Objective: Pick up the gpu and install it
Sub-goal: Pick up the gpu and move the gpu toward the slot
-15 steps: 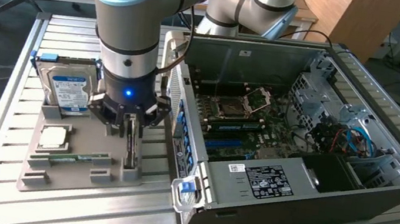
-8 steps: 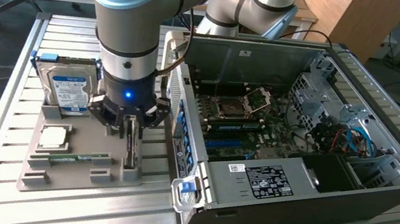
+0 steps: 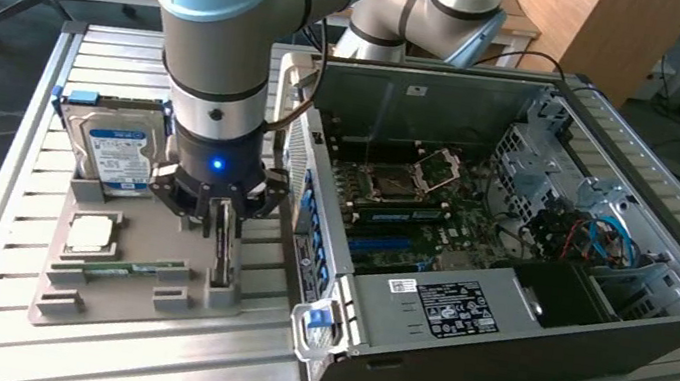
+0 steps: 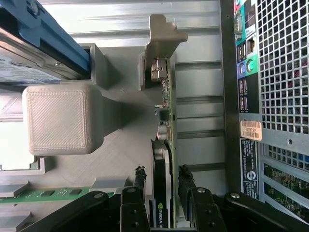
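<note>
Wrist view gives the gpu edge-on, a logo on its dark face. The exterior view gives the layout: the card stands upright in a gray fixture at nine o'clock of the open computer case, with the hard drive at eleven o'clock of the card. The case's rear panel runs near the card's three o'clock side, and open fixture floor lies at its nine o'clock. The gripper straddles the card's upper edge, fingers spread, with a slim gap on either side, pinching nothing.
</note>
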Robot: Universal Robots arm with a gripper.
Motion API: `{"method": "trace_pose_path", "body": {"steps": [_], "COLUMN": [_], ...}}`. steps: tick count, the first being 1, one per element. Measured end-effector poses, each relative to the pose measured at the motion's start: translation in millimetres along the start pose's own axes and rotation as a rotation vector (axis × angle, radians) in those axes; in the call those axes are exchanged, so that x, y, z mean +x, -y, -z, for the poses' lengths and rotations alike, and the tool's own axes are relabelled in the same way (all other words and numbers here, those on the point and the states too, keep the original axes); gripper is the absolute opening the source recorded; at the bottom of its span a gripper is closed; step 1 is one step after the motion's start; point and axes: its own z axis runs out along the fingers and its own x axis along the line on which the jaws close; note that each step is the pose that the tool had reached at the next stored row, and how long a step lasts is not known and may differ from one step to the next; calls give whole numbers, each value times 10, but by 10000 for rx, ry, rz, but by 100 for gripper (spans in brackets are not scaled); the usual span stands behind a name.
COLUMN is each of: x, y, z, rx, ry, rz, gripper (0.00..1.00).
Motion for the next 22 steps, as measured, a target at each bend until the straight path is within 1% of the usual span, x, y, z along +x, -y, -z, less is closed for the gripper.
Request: {"method": "trace_pose_path", "body": {"steps": [10, 12, 22], "x": [-10, -10, -9], "y": [0, 0, 1], "z": [-13, -28, -28], "rx": [2, 0, 1], "ry": [-2, 0, -1], "rz": [0, 0, 0], "gripper": [41, 41, 41]}}
